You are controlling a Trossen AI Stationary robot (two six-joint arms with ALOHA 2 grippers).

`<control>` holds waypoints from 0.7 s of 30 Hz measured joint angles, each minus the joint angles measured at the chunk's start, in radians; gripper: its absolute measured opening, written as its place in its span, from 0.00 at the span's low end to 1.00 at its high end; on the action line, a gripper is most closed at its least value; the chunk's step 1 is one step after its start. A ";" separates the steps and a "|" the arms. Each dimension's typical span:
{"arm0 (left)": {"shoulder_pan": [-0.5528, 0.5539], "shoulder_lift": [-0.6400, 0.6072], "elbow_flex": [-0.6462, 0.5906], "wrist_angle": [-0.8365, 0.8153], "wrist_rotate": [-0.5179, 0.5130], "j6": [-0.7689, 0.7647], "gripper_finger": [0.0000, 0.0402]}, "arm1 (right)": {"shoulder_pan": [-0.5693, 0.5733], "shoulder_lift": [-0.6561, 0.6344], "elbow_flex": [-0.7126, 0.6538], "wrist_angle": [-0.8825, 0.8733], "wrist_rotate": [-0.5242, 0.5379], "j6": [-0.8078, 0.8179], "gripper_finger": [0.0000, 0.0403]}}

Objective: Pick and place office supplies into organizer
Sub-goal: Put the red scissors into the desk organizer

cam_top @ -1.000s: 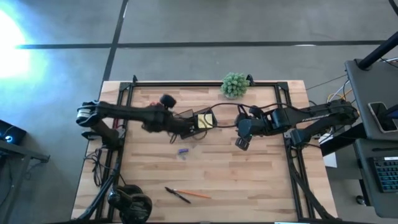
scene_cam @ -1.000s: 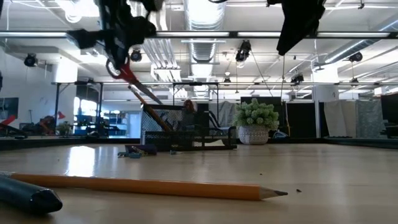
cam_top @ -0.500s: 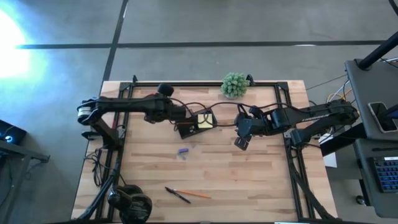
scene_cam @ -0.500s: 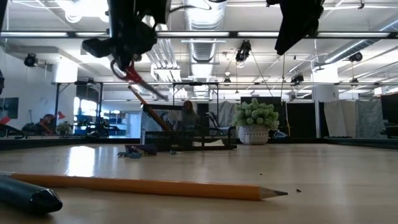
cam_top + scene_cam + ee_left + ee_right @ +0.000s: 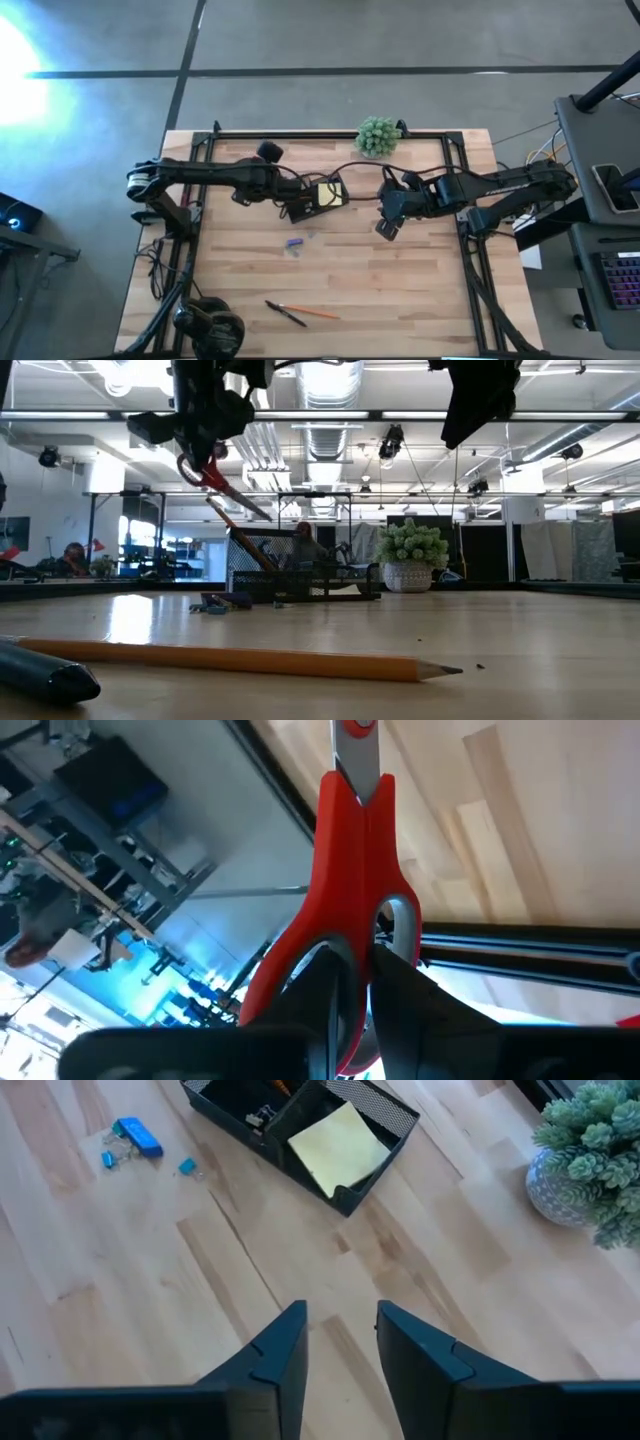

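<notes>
Gripping the red-handled metal scissors just left of the black mesh organizer box, the left gripper holds their blades in the air; right gripper hovers empty, fingers parted, right of it.

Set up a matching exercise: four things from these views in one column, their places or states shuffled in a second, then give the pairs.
1. scissors
2. sticky-note pad
3. pencil
4. potted plant

A. lying near the table's front edge
B. inside the organizer
C. held in the left gripper
D. standing at the table's far edge

Pairs: 1-C, 2-B, 3-A, 4-D
</notes>
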State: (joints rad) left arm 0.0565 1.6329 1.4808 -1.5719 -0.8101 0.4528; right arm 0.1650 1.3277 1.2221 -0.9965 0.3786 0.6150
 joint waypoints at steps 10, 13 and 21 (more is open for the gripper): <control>-0.001 0.147 0.008 0.006 0.042 0.027 0.05 | 0.000 0.000 0.000 0.000 0.012 0.014 0.27; -0.003 0.189 0.016 0.013 0.024 0.028 0.11 | 0.000 0.000 0.000 0.001 0.013 0.014 0.27; -0.039 0.212 0.069 0.028 0.035 0.028 0.22 | 0.000 0.000 -0.020 0.001 0.015 0.014 0.26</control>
State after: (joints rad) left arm 0.0173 1.8453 1.5499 -1.5438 -0.7749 0.4810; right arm 0.1650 1.3277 1.2023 -0.9951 0.3939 0.6291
